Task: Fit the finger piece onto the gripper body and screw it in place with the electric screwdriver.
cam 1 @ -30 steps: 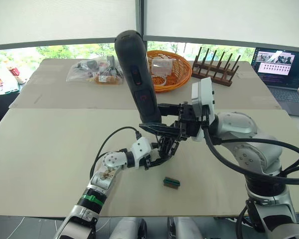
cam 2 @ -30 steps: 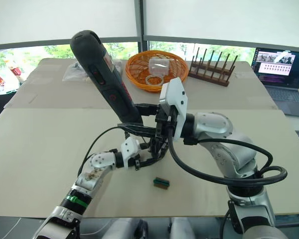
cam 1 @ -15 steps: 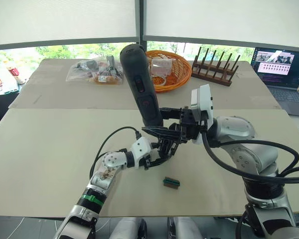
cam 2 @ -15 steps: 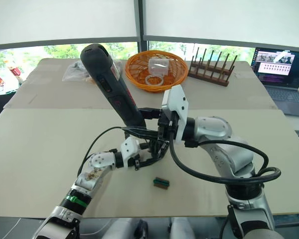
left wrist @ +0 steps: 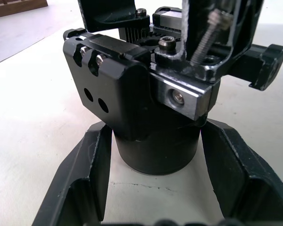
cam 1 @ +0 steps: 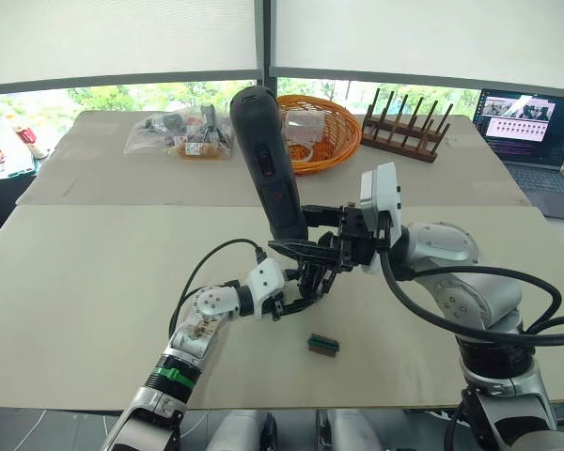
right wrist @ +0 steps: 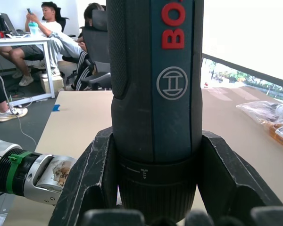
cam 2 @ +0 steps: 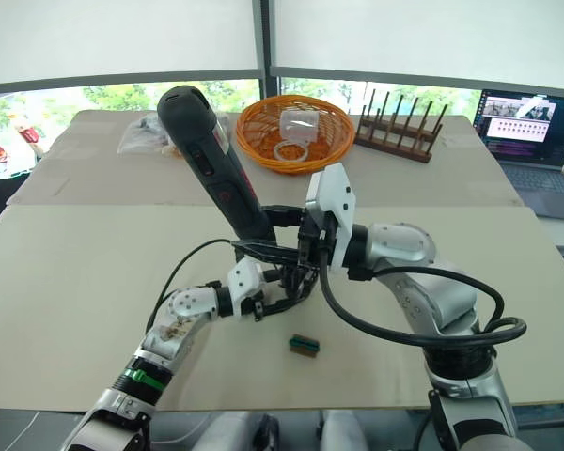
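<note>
1. Left wrist view: the gripper body [left wrist: 146,94] stands upright on the counter [left wrist: 28,94], its round base clasped between the left gripper [left wrist: 155,155] jaws, one on each side.
2. Right wrist view: the electric screwdriver [right wrist: 155,94] is clamped near its collar by the right gripper [right wrist: 155,188] jaws, closed on the barrel.
3. Left eye view: the screwdriver leans back over the body, its lower end hidden among the body's parts; whether the bit sits in a screw I cannot tell.
4. Finger piece: cannot be told apart from the body.
5. Advice: keep the base clamp firm, line the bit along the screw axis, press lightly.
6. Small green-brown block [cam 1: 323,345]: lies near, apart.
</note>
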Controlling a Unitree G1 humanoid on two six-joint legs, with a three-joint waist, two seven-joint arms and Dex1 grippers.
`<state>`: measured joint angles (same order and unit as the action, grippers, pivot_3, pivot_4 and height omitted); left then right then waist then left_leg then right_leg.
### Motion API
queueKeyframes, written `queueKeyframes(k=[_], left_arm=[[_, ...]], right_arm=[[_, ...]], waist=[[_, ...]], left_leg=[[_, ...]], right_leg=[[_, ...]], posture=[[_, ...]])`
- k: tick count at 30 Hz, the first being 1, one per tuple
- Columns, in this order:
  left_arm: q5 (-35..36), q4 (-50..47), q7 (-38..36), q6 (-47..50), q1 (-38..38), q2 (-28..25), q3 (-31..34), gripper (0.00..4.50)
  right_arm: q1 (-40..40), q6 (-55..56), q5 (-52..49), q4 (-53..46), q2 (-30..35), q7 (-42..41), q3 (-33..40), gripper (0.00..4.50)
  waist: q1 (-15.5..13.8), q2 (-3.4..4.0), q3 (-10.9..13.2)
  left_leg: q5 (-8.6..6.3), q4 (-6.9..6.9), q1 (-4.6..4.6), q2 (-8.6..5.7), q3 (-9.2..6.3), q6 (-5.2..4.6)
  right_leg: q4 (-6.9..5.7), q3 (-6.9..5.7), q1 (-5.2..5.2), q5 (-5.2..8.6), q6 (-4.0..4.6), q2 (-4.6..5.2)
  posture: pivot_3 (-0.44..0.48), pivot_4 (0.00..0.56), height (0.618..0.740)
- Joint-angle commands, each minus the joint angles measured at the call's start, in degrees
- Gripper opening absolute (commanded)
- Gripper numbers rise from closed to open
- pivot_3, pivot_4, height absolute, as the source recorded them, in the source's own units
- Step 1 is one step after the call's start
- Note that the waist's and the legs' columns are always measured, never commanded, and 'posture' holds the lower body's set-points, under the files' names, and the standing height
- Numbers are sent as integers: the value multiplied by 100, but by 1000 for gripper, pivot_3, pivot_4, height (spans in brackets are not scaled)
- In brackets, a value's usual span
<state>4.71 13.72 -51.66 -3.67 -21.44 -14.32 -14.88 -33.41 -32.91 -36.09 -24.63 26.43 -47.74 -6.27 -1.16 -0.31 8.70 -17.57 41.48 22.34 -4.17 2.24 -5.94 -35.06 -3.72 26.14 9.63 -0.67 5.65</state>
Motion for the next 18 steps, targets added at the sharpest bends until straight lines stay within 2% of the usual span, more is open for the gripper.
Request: queueKeyframes(k=[1,18], left_arm=[[3,-29,14,-47,-33,8,-39,2301],[9,6,36,-53,-72,36,-29,2301]], right_arm=[[-164,102,-141,-223,-68,85,204,1908],[-178,-19,-209,-256,42,162,222,1908]], waist=[[-4,0,0],[-2,0,0]], left_leg=[[0,0,0,0,0,0],[0,0,0,0,0,0]], right_leg=[[0,0,0,0,0,0],[1,-3,-1,0,0,-5]], posture=[[0,150,740],[0,150,740]])
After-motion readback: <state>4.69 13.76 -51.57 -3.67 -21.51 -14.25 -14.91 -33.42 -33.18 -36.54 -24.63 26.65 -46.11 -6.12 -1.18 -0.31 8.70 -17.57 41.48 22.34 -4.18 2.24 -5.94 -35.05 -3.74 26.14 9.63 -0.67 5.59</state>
